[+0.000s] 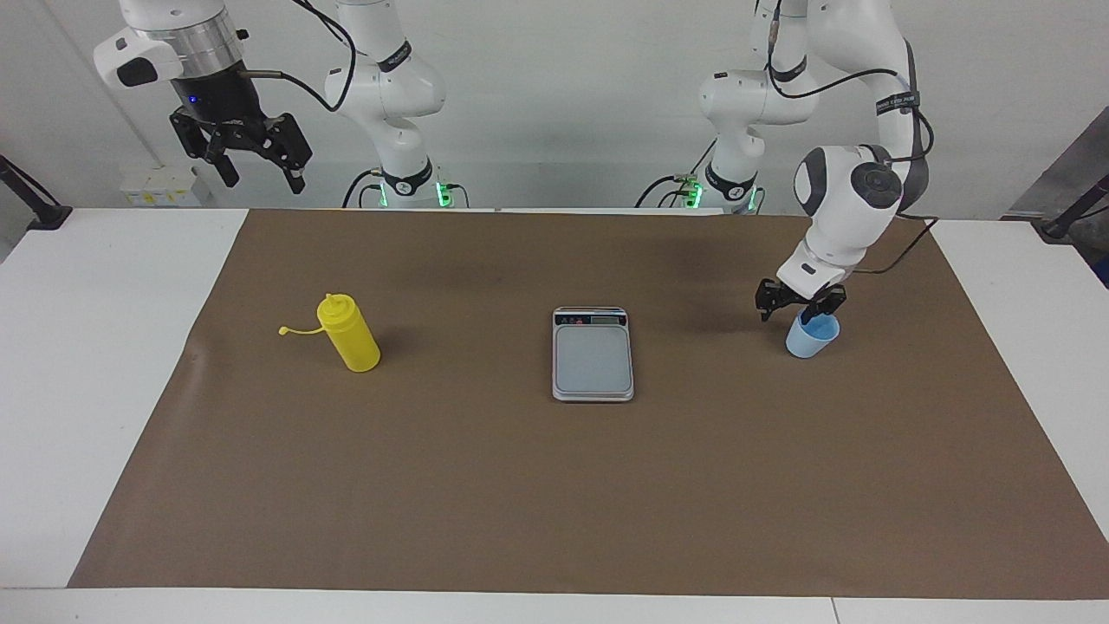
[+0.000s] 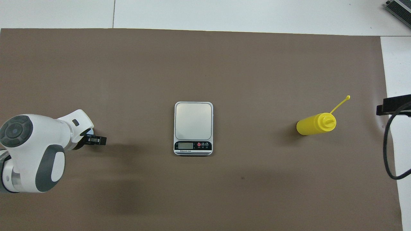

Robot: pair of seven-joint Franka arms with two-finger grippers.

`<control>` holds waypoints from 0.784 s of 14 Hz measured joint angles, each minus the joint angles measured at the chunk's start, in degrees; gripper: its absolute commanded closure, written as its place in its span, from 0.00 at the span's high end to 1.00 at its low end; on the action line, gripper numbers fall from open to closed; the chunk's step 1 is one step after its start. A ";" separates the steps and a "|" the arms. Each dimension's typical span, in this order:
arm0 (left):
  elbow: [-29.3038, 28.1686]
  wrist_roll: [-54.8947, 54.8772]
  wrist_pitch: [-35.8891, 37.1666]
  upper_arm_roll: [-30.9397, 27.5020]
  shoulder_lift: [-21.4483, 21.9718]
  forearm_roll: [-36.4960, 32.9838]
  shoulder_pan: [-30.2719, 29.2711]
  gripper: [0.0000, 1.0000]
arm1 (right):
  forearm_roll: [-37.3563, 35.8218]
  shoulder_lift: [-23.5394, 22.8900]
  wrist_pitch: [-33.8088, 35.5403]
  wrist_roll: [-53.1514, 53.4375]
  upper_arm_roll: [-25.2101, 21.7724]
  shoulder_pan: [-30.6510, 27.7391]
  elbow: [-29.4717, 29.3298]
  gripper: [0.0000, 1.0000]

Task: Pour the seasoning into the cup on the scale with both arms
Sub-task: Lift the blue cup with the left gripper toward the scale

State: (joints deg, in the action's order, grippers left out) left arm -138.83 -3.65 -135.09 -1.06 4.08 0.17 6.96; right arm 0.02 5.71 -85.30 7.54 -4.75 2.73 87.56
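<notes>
My table (image 1: 104,364) is white, and a big brown paper sheet (image 1: 554,503) covers most of it, leaving bare white strips at both ends and along the edges. Three things stand on the sheet. The scale (image 1: 593,354) sits at the centre, its display strip toward my bases. In the facing view, the yellow seasoning bottle (image 1: 350,334) stands at nine o'clock from the scale (tethered cap trailing outward), and the light blue cup (image 1: 811,336) at three o'clock, both well apart from it.
</notes>
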 measured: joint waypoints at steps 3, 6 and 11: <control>-0.52 0.00 -0.33 -0.01 0.47 0.00 0.00 0.53 | 0.00 0.00 0.00 0.00 0.00 0.00 0.00 1.00; -0.49 -0.04 -0.46 -0.01 0.66 0.00 0.00 0.25 | 0.00 0.00 0.00 0.00 0.00 0.00 0.00 1.00; 0.12 -0.47 -1.05 -0.21 1.21 -0.03 -0.20 0.00 | 0.00 0.00 0.00 0.00 0.00 0.00 0.00 1.00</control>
State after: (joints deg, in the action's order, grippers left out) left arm -138.71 -4.12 -136.14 -1.26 5.29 0.14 6.77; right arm 0.02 5.71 -85.30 7.54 -4.75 2.73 87.56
